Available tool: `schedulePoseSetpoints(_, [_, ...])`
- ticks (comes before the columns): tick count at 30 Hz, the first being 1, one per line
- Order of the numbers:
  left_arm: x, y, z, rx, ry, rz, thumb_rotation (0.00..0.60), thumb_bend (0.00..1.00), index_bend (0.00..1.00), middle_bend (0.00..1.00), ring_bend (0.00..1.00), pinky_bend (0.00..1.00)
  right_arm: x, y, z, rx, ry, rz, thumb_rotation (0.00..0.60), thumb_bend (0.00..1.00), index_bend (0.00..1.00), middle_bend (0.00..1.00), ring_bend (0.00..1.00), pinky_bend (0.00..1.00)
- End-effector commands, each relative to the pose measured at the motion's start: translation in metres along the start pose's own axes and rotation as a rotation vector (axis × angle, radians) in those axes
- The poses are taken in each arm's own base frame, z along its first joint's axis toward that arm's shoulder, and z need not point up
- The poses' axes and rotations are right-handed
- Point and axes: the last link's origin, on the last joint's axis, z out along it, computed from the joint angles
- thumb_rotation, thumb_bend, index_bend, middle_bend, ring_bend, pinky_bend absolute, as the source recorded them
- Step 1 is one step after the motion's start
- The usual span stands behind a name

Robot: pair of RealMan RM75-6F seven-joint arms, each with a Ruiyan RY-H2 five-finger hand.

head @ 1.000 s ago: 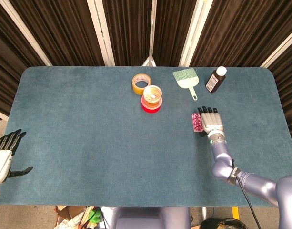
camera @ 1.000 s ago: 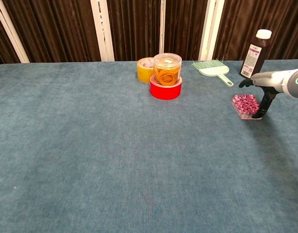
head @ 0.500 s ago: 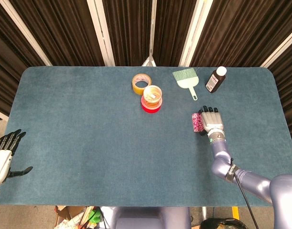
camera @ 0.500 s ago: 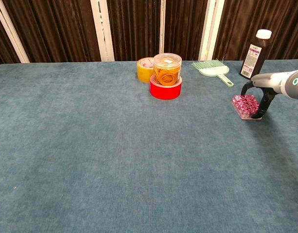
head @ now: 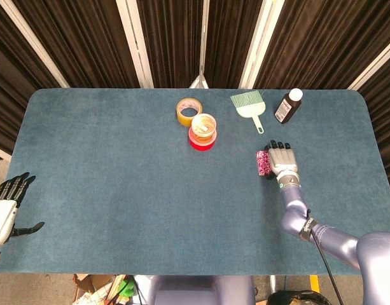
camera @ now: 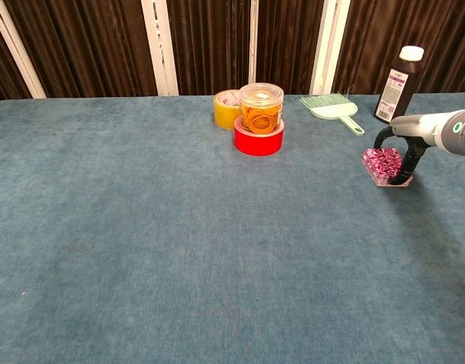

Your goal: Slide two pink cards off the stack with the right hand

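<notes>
Stack (head: 263, 163) of pink patterned cards, lying flat on the table (head: 118, 178), directly at the thumb side of the right hand (head: 280, 161). In the chest view the stack (camera: 383, 165) sits under two dark fingers (camera: 405, 162) curled down from the right hand (camera: 414, 136); one fingertip comes down at the near right corner of the stack, touching or just above it, which cannot be told. Remaining fingers in the head view lie side by side, pointing away from the robot, past the far end of the cards.

Bottle (head: 288, 105), brown with white cap, beyond the fingertips and slightly right, well apart. Brush (head: 249, 104), pale green, beyond the fingertips and slightly left. Red roll (camera: 258, 139) with clear jar (camera: 261, 107) on top, farther out on the thumb side; yellow tape (head: 188, 111) just behind them.

Left hand (head: 5, 206), at the near left table edge, far from the cards, fingers spread, holding nothing.
</notes>
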Motion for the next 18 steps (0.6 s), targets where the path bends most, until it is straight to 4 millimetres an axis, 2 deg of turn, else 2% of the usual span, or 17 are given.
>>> schedulePoseSetpoints(1, [0.0,-0.0001,0.0,0.0,0.0,0.0,0.6,0.0,0.0,0.0,0.0,0.04,0.0001,-0.0007,0.0006,0.0,0.0,0.002,0.6,0.26,0.22,0.0,0.0,0.0])
schedulePoseSetpoints(7, [0.0002,-0.0005,-0.0001,0.002,0.0,-0.001,0.6,0.0,0.0,0.0,0.0,0.04,-0.0015,0.0011,0.0028,-0.011,-0.006,0.005,0.6,0.26,0.28,0.0,0.0,0.0])
schedulePoseSetpoints(14, [0.0,-0.0003,-0.0001,0.001,0.001,0.0,0.6,0.0,0.0,0.0,0.0,0.04,-0.0018,0.0011,0.0025,-0.009,-0.002,0.013,0.6,0.27,0.44,0.05,0.0,0.0])
schedulePoseSetpoints(18, [0.0,0.0,0.0,0.0,0.002,-0.001,0.6,0.0,0.0,0.0,0.0,0.04,0.0008,-0.0013,-0.0001,0.007,0.013,0.022,0.6,0.32,0.53,0.09,0.0,0.0])
